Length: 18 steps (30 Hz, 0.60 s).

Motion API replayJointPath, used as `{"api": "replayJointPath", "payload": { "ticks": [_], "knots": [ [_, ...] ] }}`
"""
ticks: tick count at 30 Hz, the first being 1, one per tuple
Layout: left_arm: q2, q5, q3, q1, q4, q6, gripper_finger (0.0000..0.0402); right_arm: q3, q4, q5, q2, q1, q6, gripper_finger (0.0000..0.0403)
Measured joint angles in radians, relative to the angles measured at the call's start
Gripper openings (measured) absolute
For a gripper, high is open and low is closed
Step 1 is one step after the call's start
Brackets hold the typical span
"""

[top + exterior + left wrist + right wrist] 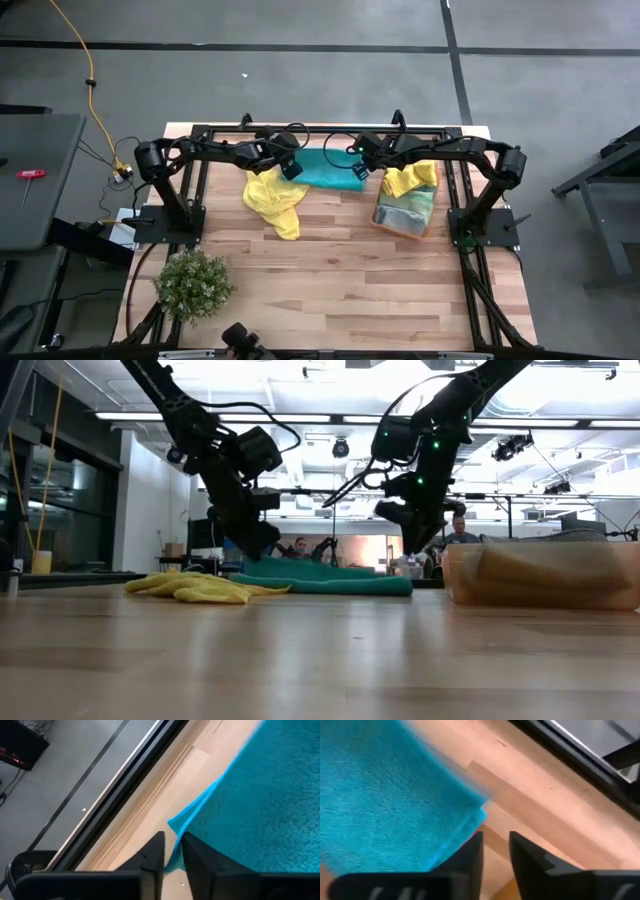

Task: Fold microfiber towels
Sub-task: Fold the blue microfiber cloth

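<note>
Two dark arms meet over a flat teal-blue microfiber towel at upper centre of the high view, its long axis running left to right across the pale wooden table. At the towel's left end, the left gripper stands with its fingers slightly parted; in the left wrist view the teal edge runs into the narrow gap, and whether it is pinched cannot be told. A crumpled yellow microfiber towel lies just below it. At the towel's right end, the right gripper is parted a little and, by the right wrist view, holds nothing, the towel's corner just beside one finger. Each arm is nearest its own end.
</note>
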State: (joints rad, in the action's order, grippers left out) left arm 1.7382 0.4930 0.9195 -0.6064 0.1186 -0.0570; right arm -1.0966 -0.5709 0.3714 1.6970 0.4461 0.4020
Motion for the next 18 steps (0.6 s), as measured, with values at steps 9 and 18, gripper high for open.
{"api": "replayJointPath", "payload": {
  "ticks": [9, 18],
  "knots": [
    [-0.024, -0.038, 0.000, 0.019, 0.008, -0.089, 0.0147, 0.000, 0.004, 0.020, -0.003, -0.004, -0.090, 0.0176],
    [-0.149, -0.253, 0.000, 0.061, 0.100, -0.187, 0.0171, 0.000, 0.015, -0.250, -0.010, -0.065, -0.284, 0.0181]
  ]
}}
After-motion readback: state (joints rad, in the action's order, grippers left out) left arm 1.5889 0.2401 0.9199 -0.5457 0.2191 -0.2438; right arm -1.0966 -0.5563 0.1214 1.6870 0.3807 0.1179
